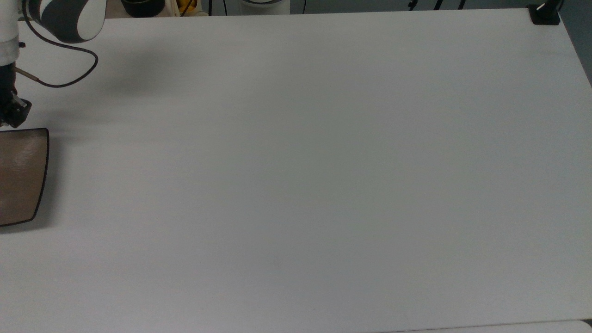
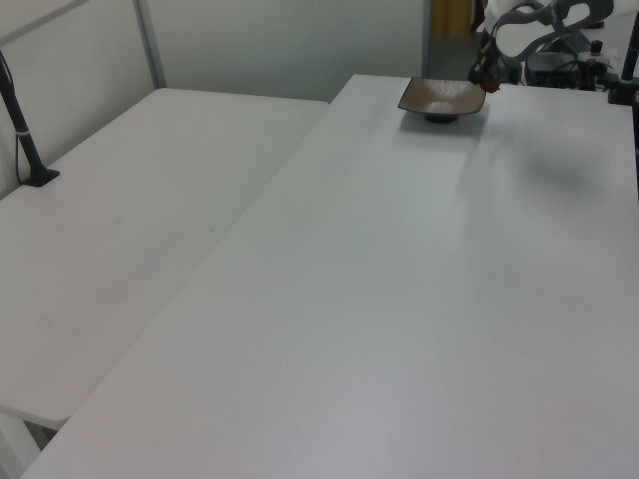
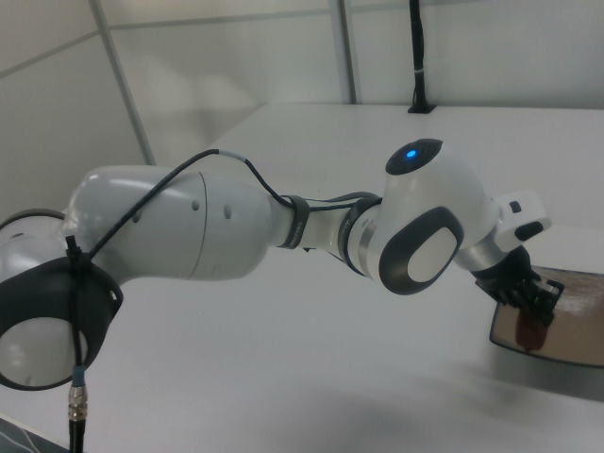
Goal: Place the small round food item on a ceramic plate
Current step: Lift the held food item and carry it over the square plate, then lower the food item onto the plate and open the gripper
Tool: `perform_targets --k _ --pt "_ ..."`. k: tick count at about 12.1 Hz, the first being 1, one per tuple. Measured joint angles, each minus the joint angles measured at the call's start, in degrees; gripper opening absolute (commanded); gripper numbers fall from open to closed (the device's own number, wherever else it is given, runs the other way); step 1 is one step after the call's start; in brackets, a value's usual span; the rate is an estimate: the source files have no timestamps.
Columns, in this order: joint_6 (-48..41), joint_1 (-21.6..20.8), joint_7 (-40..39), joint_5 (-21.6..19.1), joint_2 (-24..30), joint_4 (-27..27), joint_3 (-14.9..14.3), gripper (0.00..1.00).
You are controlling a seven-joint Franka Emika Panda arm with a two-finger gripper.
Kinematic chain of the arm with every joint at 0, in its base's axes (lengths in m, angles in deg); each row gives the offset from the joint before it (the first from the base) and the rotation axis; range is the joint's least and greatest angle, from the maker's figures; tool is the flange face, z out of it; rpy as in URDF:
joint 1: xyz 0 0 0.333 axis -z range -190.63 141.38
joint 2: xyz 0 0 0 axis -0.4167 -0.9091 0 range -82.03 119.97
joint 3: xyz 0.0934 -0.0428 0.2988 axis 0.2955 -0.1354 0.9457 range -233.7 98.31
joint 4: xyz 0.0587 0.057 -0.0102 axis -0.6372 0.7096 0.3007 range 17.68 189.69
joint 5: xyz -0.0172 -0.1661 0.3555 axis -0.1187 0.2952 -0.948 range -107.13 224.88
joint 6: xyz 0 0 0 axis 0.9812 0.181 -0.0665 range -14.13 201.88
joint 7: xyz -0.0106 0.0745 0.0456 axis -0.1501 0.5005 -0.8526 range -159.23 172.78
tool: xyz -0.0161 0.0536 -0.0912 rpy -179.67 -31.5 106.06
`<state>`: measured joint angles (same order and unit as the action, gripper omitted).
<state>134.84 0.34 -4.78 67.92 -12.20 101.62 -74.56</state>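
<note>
The plate (image 3: 562, 321) is a squarish dish of glossy brown-tan ceramic with rounded corners, a thin dark rim and a faintly mottled sheen. In the left view it (image 2: 442, 97) stands on a dark foot at the far end of the table (image 2: 399, 299), whose top is smooth, matte and white. In the top view the plate (image 1: 21, 175) is cut off by the top view's left edge, so a strip of it is all that can be seen there.

The gripper (image 3: 534, 321) is black and angular, at the end of a rounded white and grey arm (image 3: 283, 222) with a thin dark cable looping along it. In the right view it hangs over the near left corner of the plate, its jaws closed narrowly on the food item (image 3: 533, 332), a small glossy lump of dark reddish brown, held above the plate's surface. The fingers cover its upper part, so its full shape is hard to make out. In the left view the gripper (image 2: 485, 78) is a small dark form at the plate's far right corner, and the lump shows there as a mere reddish speck. In the top view the gripper (image 1: 9, 111) is cut off at the top view's left edge, just beyond the plate's far rim.
</note>
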Motion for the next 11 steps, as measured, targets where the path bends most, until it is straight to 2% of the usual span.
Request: perform_targets --k 4,5,6,7,11 --pt "3.06 -0.63 13.23 0.00 -4.58 -5.34 0.12 0.00" --pt "4.64 -0.76 15.91 0.00 -5.72 -6.57 0.13 0.03" --pt "6.52 -0.91 18.95 0.00 -7.27 -7.99 0.14 0.45" --pt "7.76 -1.00 21.02 0.00 -8.34 -8.79 0.14 0.99" --pt "8.36 -1.01 23.28 0.01 -9.26 -9.36 0.13 1.00"
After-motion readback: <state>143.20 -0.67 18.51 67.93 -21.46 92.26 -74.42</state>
